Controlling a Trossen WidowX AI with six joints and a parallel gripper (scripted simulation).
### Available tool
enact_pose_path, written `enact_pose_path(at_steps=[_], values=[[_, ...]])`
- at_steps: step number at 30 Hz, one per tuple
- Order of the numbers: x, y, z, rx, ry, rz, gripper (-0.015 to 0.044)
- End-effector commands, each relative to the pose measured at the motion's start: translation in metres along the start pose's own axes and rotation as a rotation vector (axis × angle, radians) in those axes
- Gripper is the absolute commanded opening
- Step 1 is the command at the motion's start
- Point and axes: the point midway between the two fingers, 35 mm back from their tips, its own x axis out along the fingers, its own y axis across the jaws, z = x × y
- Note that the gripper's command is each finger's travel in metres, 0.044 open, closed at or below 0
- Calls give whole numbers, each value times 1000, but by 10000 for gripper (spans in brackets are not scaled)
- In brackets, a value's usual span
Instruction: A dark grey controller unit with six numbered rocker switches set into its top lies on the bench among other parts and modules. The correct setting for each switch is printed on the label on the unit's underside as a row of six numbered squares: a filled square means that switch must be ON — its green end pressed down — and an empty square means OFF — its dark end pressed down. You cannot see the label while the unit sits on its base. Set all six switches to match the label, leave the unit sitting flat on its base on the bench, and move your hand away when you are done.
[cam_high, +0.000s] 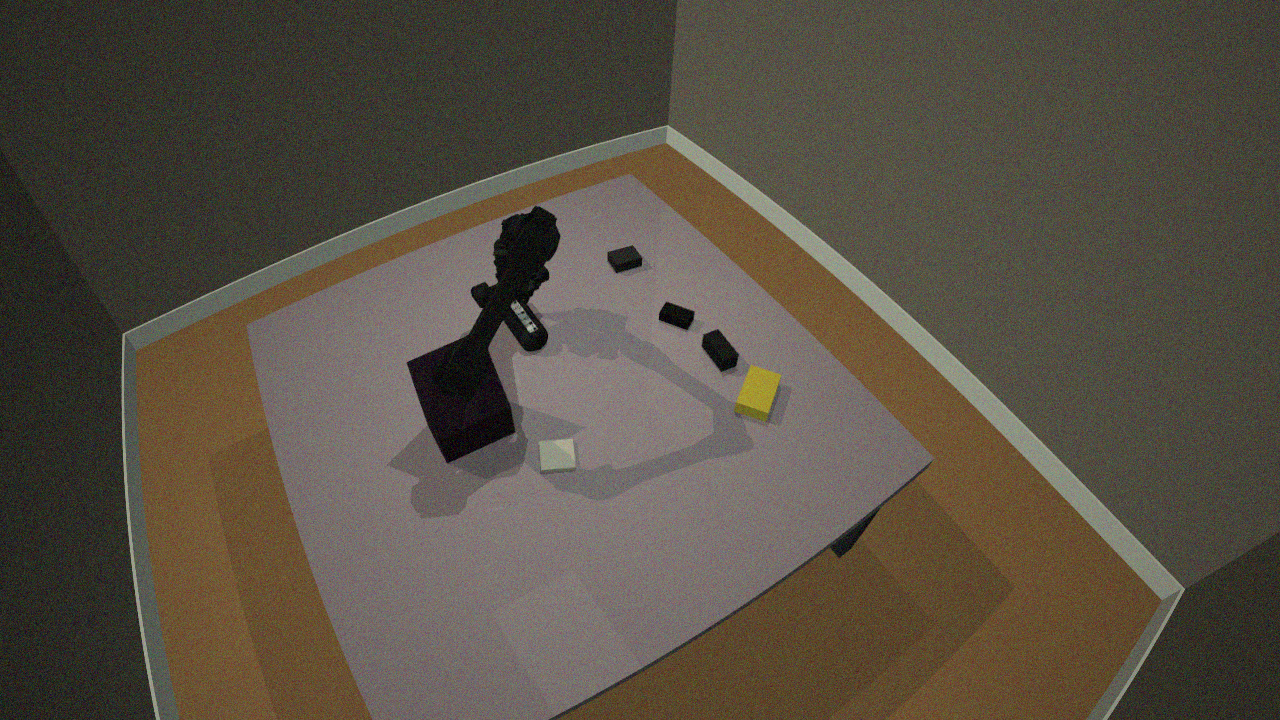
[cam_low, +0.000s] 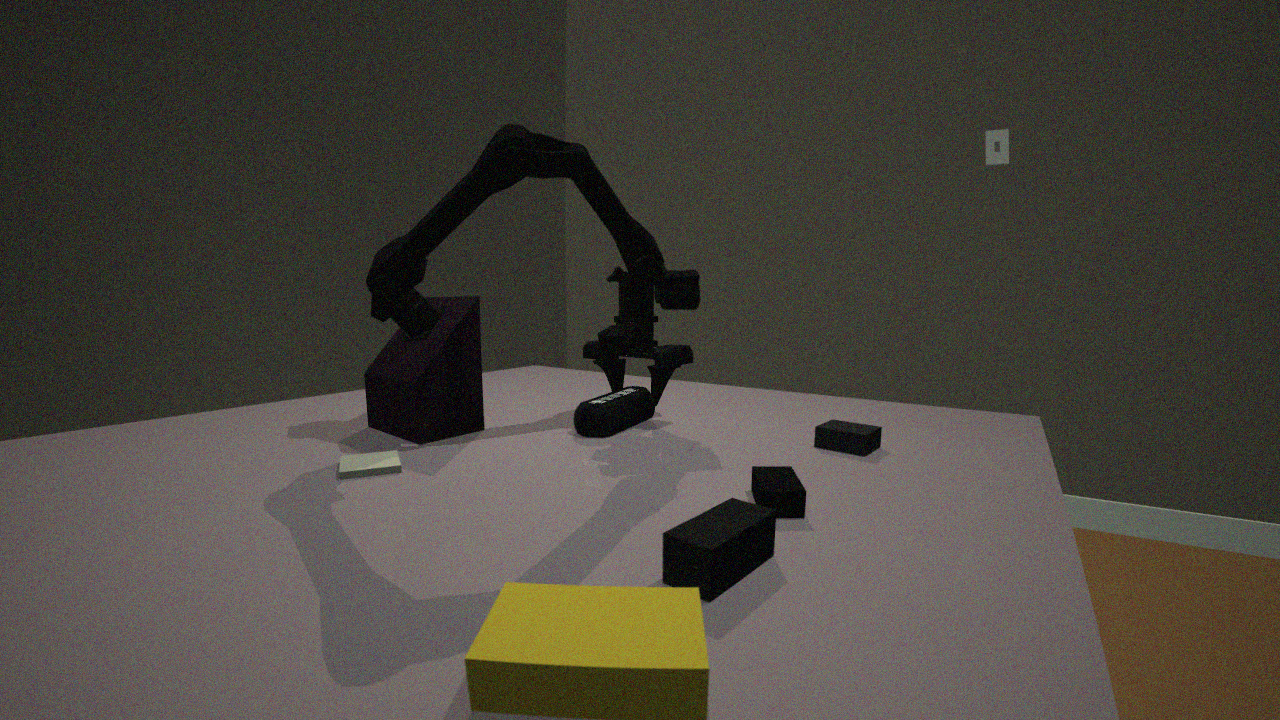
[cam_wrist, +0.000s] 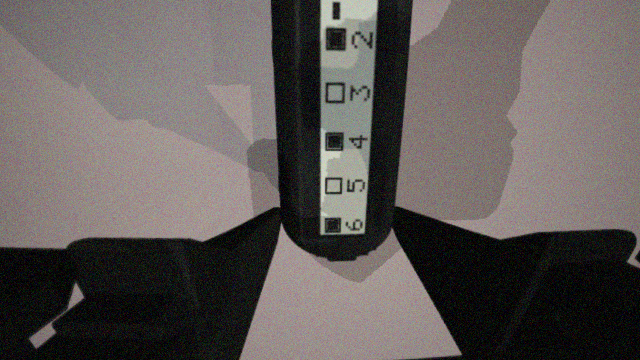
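Flip underway: black gripper (cam_high: 535, 281) (cam_low: 637, 394) (cam_wrist: 336, 213) clasped dark grey, round-ended controller unit (cam_high: 534, 340) (cam_low: 613, 417) (cam_wrist: 300, 150), label (cam_high: 524, 317) (cam_low: 614, 395) (cam_wrist: 346, 117) up. Next: lift, turn base-down.

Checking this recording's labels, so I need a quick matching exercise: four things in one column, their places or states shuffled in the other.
Things
1. Yellow block
2. Controller unit
3. Square 5
4. Pale switch plate

Places or states
A. Mounted on the wall
B. Printed as an empty outline
C. Nearest the exterior camera
D. Lying with its label facing up

Right pairs: 1-C, 2-D, 3-B, 4-A
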Motion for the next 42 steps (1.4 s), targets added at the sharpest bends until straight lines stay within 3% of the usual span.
enact_pose_path(at_steps=[1, 42], values=[[-7, 1, 1, 5, 4, 5, 337], [-37, 1, 15, 5, 4, 5, 336]])
